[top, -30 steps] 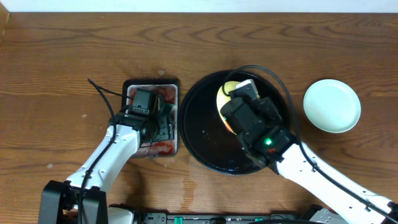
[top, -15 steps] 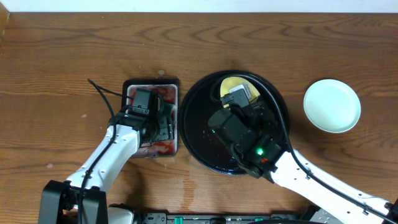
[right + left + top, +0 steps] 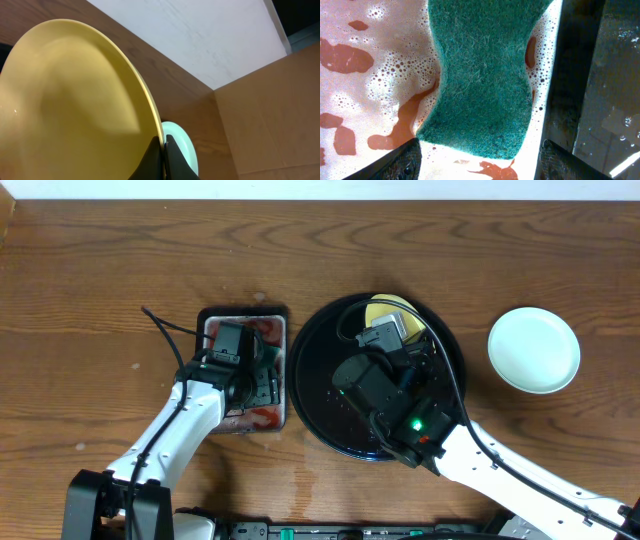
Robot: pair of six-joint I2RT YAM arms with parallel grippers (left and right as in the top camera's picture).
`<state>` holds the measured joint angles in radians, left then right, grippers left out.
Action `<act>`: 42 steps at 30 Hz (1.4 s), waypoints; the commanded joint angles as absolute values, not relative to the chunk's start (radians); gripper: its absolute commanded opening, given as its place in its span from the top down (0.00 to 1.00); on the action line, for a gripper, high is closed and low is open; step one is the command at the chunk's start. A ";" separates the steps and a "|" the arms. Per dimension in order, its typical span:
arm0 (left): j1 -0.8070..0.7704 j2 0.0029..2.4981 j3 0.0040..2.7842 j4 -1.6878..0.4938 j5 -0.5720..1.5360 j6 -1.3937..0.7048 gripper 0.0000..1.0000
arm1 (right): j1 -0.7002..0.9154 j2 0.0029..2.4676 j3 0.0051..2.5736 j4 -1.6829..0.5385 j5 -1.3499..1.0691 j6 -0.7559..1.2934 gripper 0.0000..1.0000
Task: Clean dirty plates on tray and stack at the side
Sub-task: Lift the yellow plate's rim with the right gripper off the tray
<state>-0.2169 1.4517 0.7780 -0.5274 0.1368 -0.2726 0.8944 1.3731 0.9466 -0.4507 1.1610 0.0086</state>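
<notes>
In the right wrist view my right gripper is shut on the rim of the pale yellow plate, which stands tilted up on edge. From overhead this plate shows at the far side of the large black tray, with the right gripper and its arm covering most of it. A light mint plate lies on the table to the right of the tray and also shows behind the fingers as the mint plate. My left gripper hangs open, empty, just above a green sponge.
The sponge lies in a small rectangular tray of foamy reddish liquid, left of the black tray. The left arm reaches in from the front left. A brown cardboard wall stands past the table's right side.
The right arm has risen a little over the tray, and the yellow plate has moved toward the tray's far rim. The left arm has stayed still.
</notes>
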 commanded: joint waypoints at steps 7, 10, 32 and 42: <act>-0.213 1.452 0.768 -0.531 0.146 -0.270 0.23 | 0.899 1.357 0.946 -0.429 1.231 -0.025 0.99; -0.213 1.452 0.768 -0.531 0.146 -0.270 0.23 | 0.899 1.357 0.946 -0.413 1.231 -0.044 0.99; -0.213 1.452 0.767 -0.534 0.146 -0.270 0.23 | 0.896 1.357 0.946 -0.211 1.231 -0.431 0.99; -0.213 1.452 0.756 -0.533 0.146 -0.270 0.23 | 0.896 1.357 0.946 -0.167 1.230 -0.534 0.99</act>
<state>-0.2169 1.4513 0.7673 -0.5282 0.1368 -0.2726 0.8944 1.3731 0.9466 -0.1711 1.2049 -0.4961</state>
